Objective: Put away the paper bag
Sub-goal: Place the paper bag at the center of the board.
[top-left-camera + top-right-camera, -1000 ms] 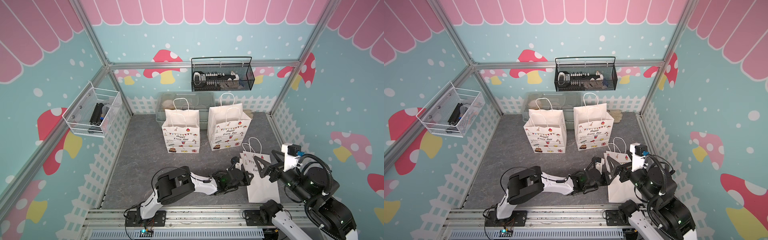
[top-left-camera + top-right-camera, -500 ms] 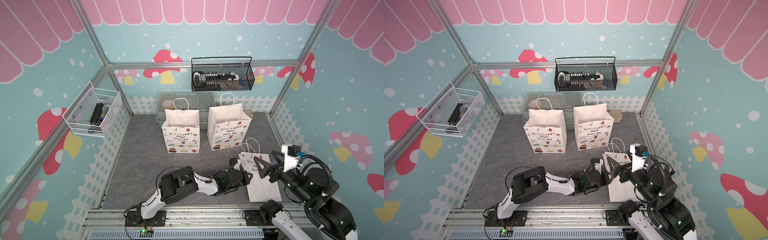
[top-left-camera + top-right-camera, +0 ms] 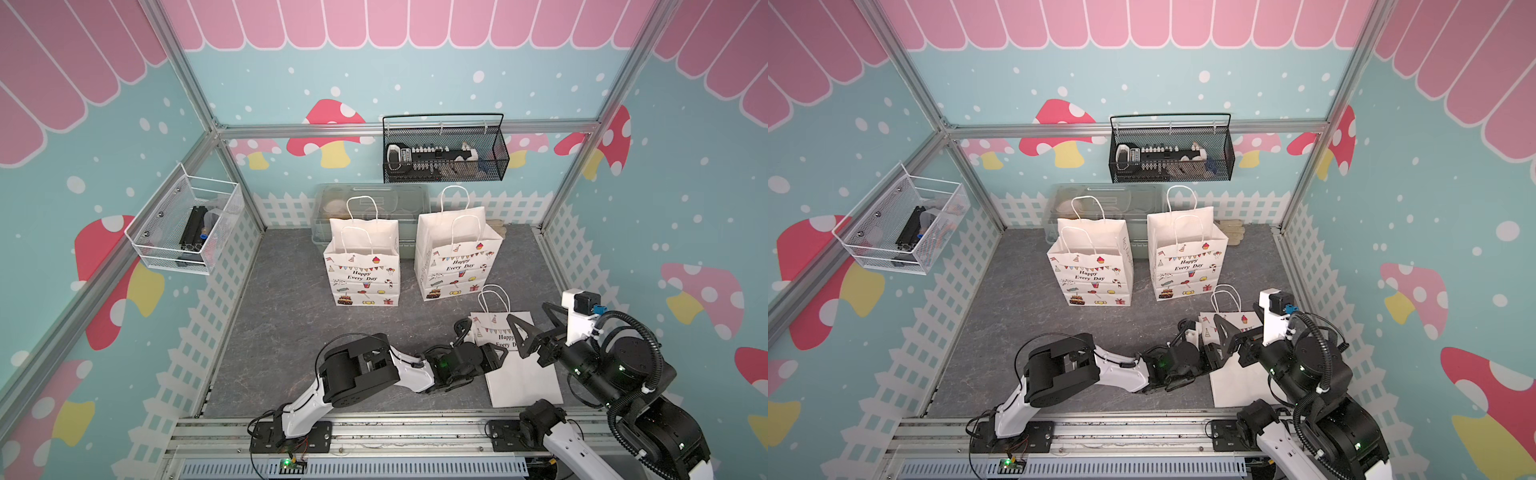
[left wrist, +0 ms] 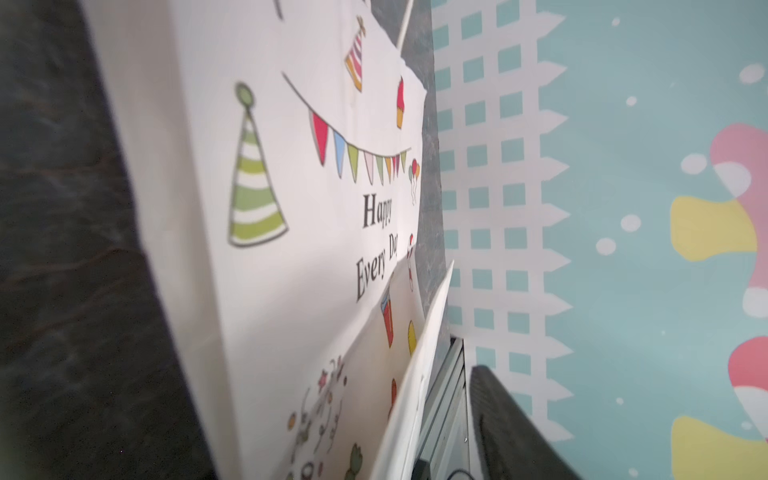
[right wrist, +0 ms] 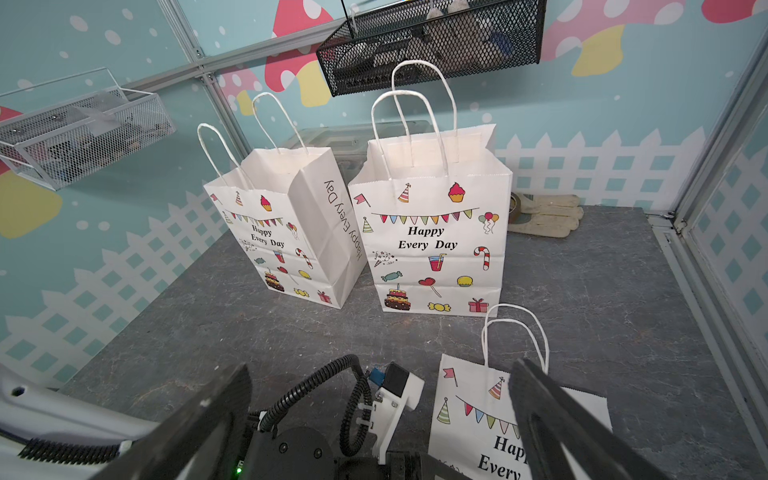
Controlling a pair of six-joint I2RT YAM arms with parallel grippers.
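Observation:
A white paper bag [image 3: 523, 376] printed "Happy Every Day" lies flat on the grey table at the front right, handles toward the back; both top views show it [image 3: 1237, 388]. My left gripper [image 3: 500, 353] sits low at the bag's left edge. In the left wrist view the bag [image 4: 291, 208] and its folded bottom flap fill much of the left side of the frame. One dark finger [image 4: 511, 428] stands apart from the paper, jaws open. My right gripper [image 3: 536, 328] hovers over the bag's upper part, wide open and holding nothing. Its fingers [image 5: 552, 424] frame the bag [image 5: 469, 419] in the right wrist view.
Two more printed paper bags [image 3: 361, 270] [image 3: 457, 257] stand upright mid-table. Behind them is a clear lidded bin [image 3: 370, 199]. A black wire basket [image 3: 444, 153] hangs on the back wall, a white one [image 3: 187, 224] on the left wall. A glove [image 5: 544, 216] lies back right.
My left gripper, shut at the bag's left edge a second ago, has opened and let the paper go. The right arm has stayed where it was.

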